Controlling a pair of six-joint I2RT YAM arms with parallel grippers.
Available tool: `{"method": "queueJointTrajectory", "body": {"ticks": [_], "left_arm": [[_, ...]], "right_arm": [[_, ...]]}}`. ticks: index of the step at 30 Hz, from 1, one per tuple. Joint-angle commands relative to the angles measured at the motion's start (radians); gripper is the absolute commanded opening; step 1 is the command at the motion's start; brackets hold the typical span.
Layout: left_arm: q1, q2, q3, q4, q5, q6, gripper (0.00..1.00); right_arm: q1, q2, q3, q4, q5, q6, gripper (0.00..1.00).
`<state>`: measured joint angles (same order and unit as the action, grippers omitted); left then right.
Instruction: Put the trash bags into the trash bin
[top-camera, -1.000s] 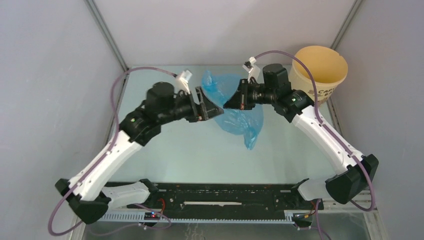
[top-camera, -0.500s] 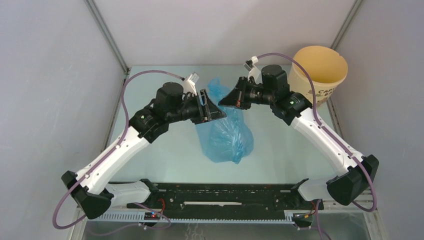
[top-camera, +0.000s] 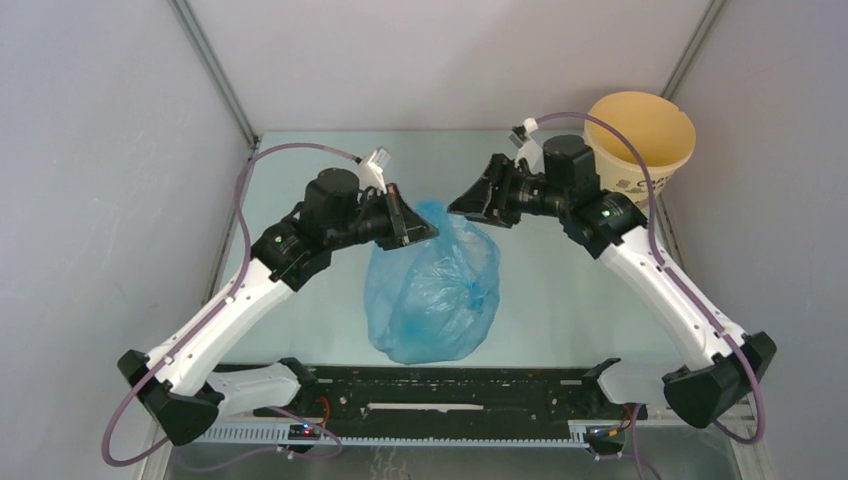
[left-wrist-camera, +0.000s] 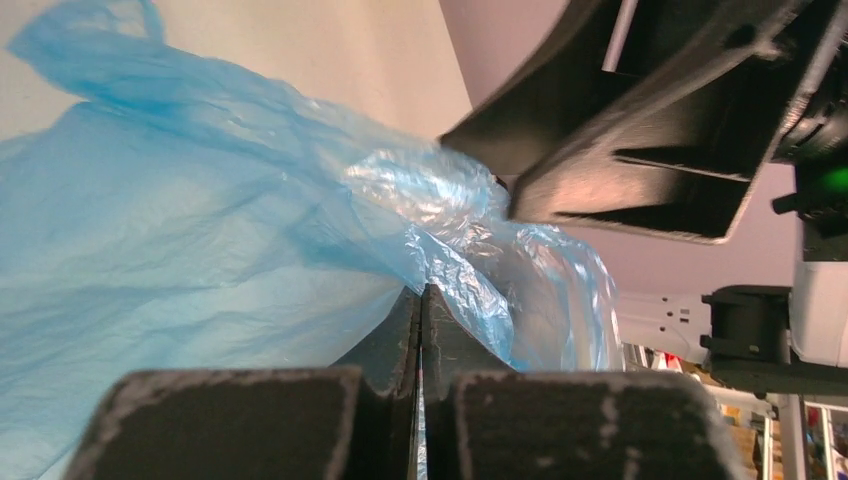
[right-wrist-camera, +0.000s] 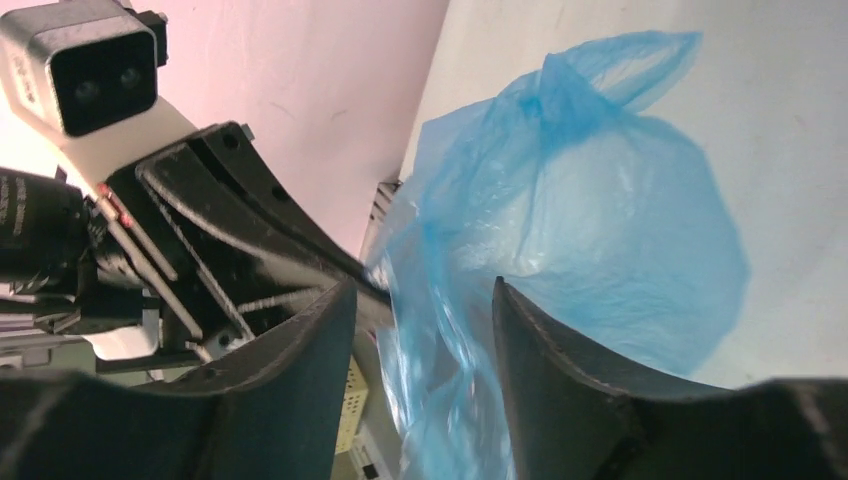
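The trash bag is hanging from the left hand and billowing down over the middle of the bench, its lower part spreading toward the near edge. The left hand is clamping a pinch of the film near the bag's upper edge; in the left wrist view its fingers are pressing flat together with blue plastic bunching out on both sides. The right hand is hovering just beside that same top edge with its fingers parted. In its own wrist view some film is lying in the gap, but it is not gripping anything. The trash bin is standing in the far right corner, well apart from the bag and beyond the right arm.

I'm judging this bag to be nearly weightless, limp and glossy, so it is probably going to slip, cling and balloon with air rather than hold any shape. It also looks larger than the bin's mouth, so it will likely need gathering or stuffing, not simply dropping. The best hold is a bunched fold near the top, where several layers are doubling up; a single sheet would slide out of the fingers. Tearing seems unlikely under such a small load, though snagging on a finger edge is possible.
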<state>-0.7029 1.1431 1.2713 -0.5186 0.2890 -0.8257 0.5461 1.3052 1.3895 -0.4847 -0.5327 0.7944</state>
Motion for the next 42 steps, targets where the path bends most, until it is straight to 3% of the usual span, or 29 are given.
{"method": "queueJointTrajectory", "body": {"ticks": [1, 6, 12, 14, 18, 23, 27, 37, 42], "left_arm": [[0.022, -0.066, -0.050, -0.007, -0.039, 0.048, 0.00], [0.023, -0.122, -0.079, -0.004, -0.029, 0.086, 0.00], [0.023, -0.158, -0.096, -0.005, 0.010, 0.131, 0.00], [0.024, -0.167, -0.100, -0.014, 0.007, 0.133, 0.00], [0.023, -0.172, -0.102, -0.025, 0.006, 0.129, 0.00], [0.023, -0.171, -0.091, -0.032, 0.012, 0.139, 0.00], [0.024, -0.171, -0.077, -0.032, 0.040, 0.167, 0.00], [0.023, -0.170, -0.051, -0.044, 0.077, 0.226, 0.00], [0.024, -0.187, -0.047, -0.043, 0.081, 0.237, 0.00]], "right_arm": [[-0.039, -0.094, -0.036, -0.072, 0.015, -0.056, 0.64], [-0.048, -0.119, -0.104, -0.059, 0.007, -0.063, 0.65], [-0.027, -0.026, -0.115, -0.105, -0.035, -0.177, 0.94], [-0.001, -0.006, -0.111, -0.137, -0.027, -0.240, 1.00], [0.074, -0.012, -0.110, -0.162, 0.038, -0.354, 1.00], [0.004, -0.075, -0.091, -0.206, 0.026, -0.423, 1.00], [0.022, -0.155, -0.069, -0.266, 0.039, -0.528, 1.00], [0.242, -0.153, -0.066, -0.222, 0.205, -0.580, 0.99], [0.294, -0.079, -0.059, -0.235, 0.377, -0.650, 0.87]]}}
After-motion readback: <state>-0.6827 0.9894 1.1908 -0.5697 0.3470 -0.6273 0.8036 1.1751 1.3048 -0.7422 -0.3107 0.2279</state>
